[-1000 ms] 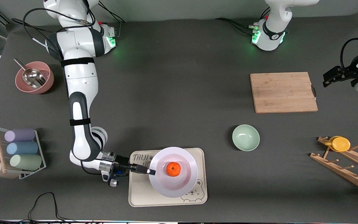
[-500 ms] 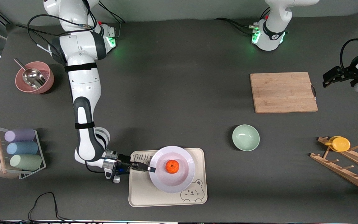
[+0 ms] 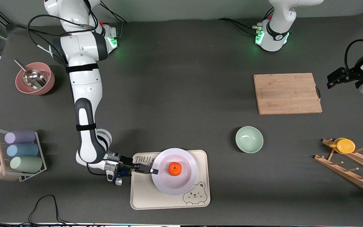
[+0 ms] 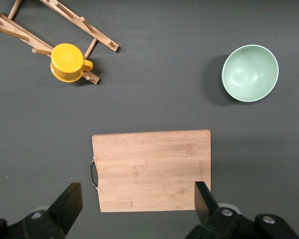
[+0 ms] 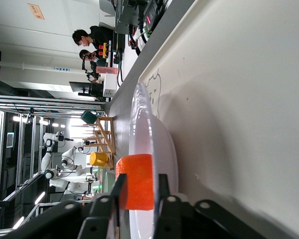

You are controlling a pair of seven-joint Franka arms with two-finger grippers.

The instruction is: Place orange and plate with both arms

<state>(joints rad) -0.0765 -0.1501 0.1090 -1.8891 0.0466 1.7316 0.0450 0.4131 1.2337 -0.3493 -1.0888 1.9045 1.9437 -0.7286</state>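
Observation:
The orange (image 3: 175, 168) lies in the middle of the white plate (image 3: 187, 184), which rests on the cream bear tray (image 3: 143, 197). My right gripper (image 3: 152, 171) is opening at the plate's rim at the side toward the right arm's end. In the right wrist view the fingers straddle the plate (image 5: 149, 134), and the orange (image 5: 135, 181) shows between them at my right gripper (image 5: 141, 178). My left gripper (image 3: 330, 81) waits open and empty, high at the left arm's end of the table. It shows in the left wrist view (image 4: 137, 191).
A wooden cutting board (image 3: 287, 93) and a mint-green bowl (image 3: 249, 139) lie toward the left arm's end. A wooden rack with a yellow cup (image 3: 345, 146) stands there too. A pink bowl with a scoop (image 3: 35, 78) and a rack of cups (image 3: 20, 151) sit at the right arm's end.
The right gripper has brought the plate with the orange down onto the bear tray. It has hardly moved over the last half second. The left arm has not moved.

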